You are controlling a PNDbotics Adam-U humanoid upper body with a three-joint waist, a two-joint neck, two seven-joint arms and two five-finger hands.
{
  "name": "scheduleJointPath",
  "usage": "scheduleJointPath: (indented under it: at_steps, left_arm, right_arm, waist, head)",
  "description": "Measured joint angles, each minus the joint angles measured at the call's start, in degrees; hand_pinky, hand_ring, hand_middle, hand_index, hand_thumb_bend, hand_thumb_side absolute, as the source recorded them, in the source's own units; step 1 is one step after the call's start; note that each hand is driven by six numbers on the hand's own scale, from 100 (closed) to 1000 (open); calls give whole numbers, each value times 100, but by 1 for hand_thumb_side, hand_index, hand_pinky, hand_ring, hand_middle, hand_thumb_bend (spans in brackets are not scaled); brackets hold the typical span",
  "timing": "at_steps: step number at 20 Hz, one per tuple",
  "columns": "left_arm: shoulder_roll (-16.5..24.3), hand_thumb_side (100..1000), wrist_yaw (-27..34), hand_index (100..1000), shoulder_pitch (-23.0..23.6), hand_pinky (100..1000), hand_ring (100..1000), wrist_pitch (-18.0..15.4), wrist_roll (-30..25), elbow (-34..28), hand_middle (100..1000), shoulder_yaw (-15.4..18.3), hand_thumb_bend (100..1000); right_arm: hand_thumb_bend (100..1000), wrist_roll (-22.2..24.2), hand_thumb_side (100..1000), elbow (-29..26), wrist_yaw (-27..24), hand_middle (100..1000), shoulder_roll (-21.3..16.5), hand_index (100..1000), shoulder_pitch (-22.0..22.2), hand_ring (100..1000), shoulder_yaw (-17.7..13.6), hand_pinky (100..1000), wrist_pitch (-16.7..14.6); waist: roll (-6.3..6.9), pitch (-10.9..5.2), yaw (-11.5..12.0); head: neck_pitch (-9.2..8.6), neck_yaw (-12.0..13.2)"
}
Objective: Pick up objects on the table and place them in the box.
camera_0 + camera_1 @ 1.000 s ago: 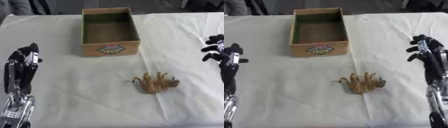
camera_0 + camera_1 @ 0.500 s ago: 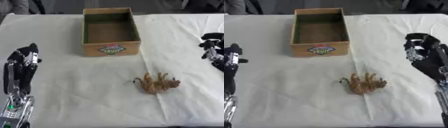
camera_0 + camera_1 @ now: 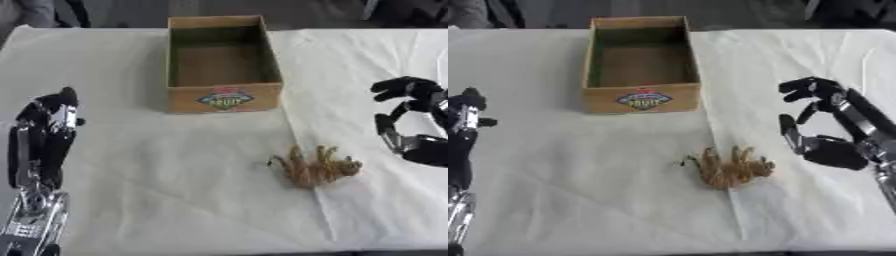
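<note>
The tabletop (image 3: pixel 553 175) is covered with a white cloth and carries only two things. The box (image 3: pixel 642 65), an open cardboard carton with a printed label on its near wall, stands toward the far edge with its long axis running away from the robot; its inside looks empty. Nearer the robot than the box and a little to the right of it lies the tan object (image 3: pixel 728 167), a small toy tiger lying on its side with its longer spread running left to right, well apart from the box and touching nothing else. The right robot hand (image 3: pixel 820 132) hangs to the right of the object and on the near right of the box, palm turned inward, thumb and fingers curved but spread apart around nothing, so the object lies just to its left and slightly nearer the robot. The left robot hand (image 3: pixel 48 135) stands upright far out to the left of the box, fingers curled inward, well apart from the object. The right one is plainly the nearer, and a short reach leftward and down would seem to bring it over the object. Nothing stands between them, nor between the object and the box.
</note>
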Motion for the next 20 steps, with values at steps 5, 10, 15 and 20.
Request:
scheduleJointPath:
  at_steps: [5, 10, 15, 20]
  left_arm:
    - [1, 495, 0, 608, 3, 541, 766, 0, -2, 17, 495, -1, 341]
    - [1, 495, 0, 607, 5, 541, 766, -7, -10, 18, 495, -1, 341]
    - [1, 495, 0, 607, 6, 541, 766, -7, -13, 18, 494, -2, 341]
    - [1, 495, 0, 607, 6, 541, 766, -4, -21, 18, 494, -2, 342]
  right_arm:
    - [100, 211, 321, 37, 396, 819, -108, 880, -97, 828, 137, 576, -145]
    - [100, 330, 338, 130, 645, 818, -187, 880, -150, 827, 244, 579, -256]
    - [100, 360, 371, 229, 858, 826, -212, 887, -156, 836, 328, 596, -322]
    - [100, 440, 440, 281, 1044, 838, -241, 897, -194, 846, 441, 609, -430]
  waist:
    - [-11, -8, 8]
    - [-15, -8, 11]
    - [-18, -9, 31]
    - [-21, -10, 39]
  head:
    - [-1, -13]
    - [-1, -28]
    - [-1, -40]
    - [-1, -43]
